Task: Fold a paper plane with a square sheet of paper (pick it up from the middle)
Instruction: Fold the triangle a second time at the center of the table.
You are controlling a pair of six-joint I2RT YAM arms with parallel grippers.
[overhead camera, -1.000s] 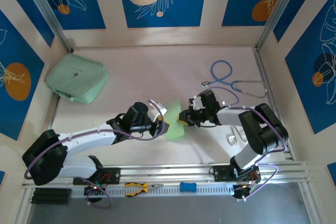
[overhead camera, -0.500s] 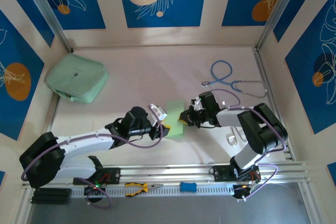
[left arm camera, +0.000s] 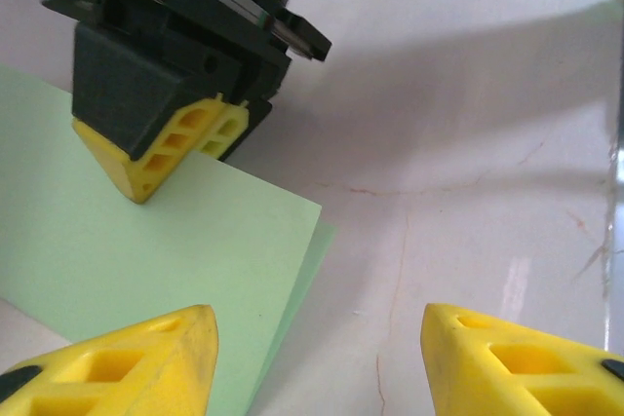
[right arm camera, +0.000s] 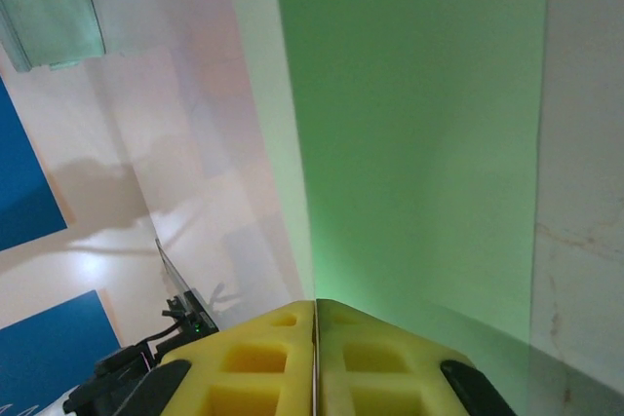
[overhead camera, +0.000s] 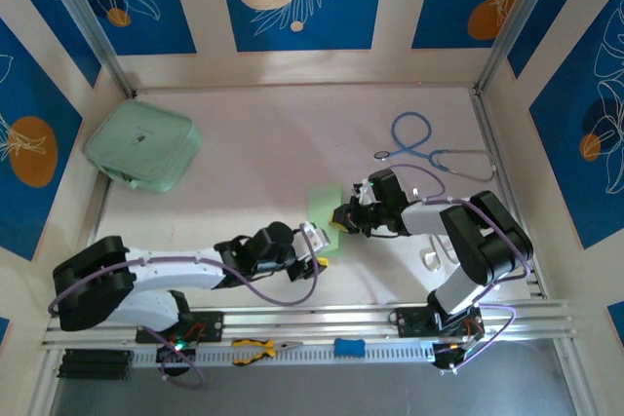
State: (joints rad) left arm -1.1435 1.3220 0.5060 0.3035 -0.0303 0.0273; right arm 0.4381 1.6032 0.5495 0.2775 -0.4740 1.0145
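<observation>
Square sheet of paper [overhead camera: 322, 209], folded double, sits near the middle of the counter [overhead camera: 263, 143]. Its right edge is clamped between the pressed-together fingers of the right gripper [overhead camera: 341, 219]. At the sheet's near edge, the left gripper [overhead camera: 317, 252] has its fingers spread apart, and the paper's corner lies beyond the fingertips.

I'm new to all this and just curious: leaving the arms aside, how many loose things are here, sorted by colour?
Green: 2 (sheet of paper, zip pouch)
Blue: 2 (stethoscope, small blue tool on the front rail)
Yellow-handled: 1 (pliers)
Silver: at least 1 (metal thing beside the right arm)
Total: at least 6
</observation>
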